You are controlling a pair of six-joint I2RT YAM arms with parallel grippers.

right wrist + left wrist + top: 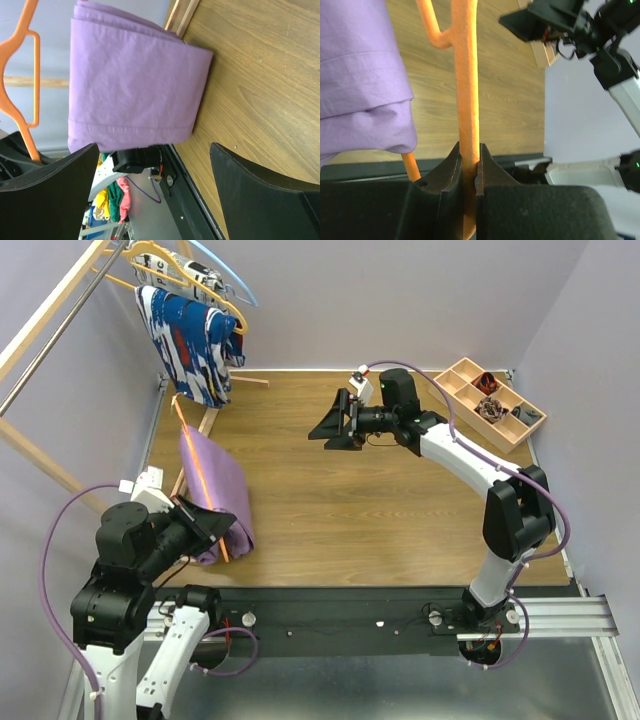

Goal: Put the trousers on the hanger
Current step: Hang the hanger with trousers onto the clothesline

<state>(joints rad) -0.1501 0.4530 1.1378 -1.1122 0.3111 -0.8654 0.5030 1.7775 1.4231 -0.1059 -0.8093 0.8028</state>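
Left gripper: nearly closed, with the jaws pinched on a straight limb of the orange hanger, close to a fork in the plastic. The hanger is held tilted above the table, at about 8 o'clock in the top view. Lilac trousers: folded over the hanger and hung down both sides of it. The lower edge is seen at or very near the wood; contact cannot be told. Which bar carries the fold is hidden by the cloth. Right gripper: jaws spread fully, nothing held. It hovers near the table's middle toward 12 o'clock, well apart from the trousers and faced toward them. Also listed: a compartmented wooden tray at 2 o'clock, and a blue, white and red patterned garment on a rack at 11 o'clock. Step in hand, as judged: the drape is made and the loaded hanger is being carried to the rack. Recommended handling: the pinch on the hanger is to be held firm and the bar brought level, so that the smooth cloth is not slid off toward the low end. If the free gripper is used, only the shorter half is to be drawn down, gently, near its hem. The hanger is to be lifted enough that no fabric drags on the table.
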